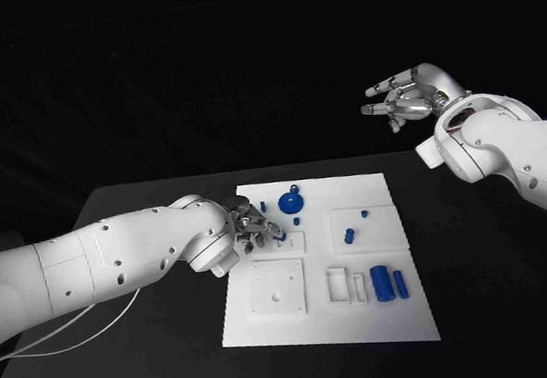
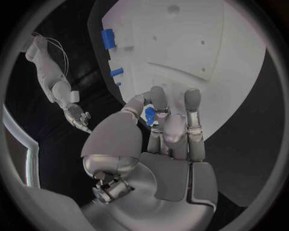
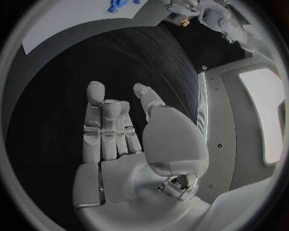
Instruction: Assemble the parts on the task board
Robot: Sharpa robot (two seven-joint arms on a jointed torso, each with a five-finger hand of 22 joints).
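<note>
While the silver left hand hovers over the far-left part of the flat white task board, it pinches a small blue plastic part between thumb and fingers. The silver right hand hangs raised beyond the table's far right corner, fingers apart and holding nothing. Other blue parts lie on the board, among them a round blue disc and two blue cylinders.

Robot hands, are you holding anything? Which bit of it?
The left hand pinches a small blue part between thumb and fingers; which bit it grips cannot be told. The right hand is held up, holding nothing.

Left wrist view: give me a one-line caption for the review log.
Left hand pinches a small blue part in its fingers above the white task board, where other blue parts lie.
</note>
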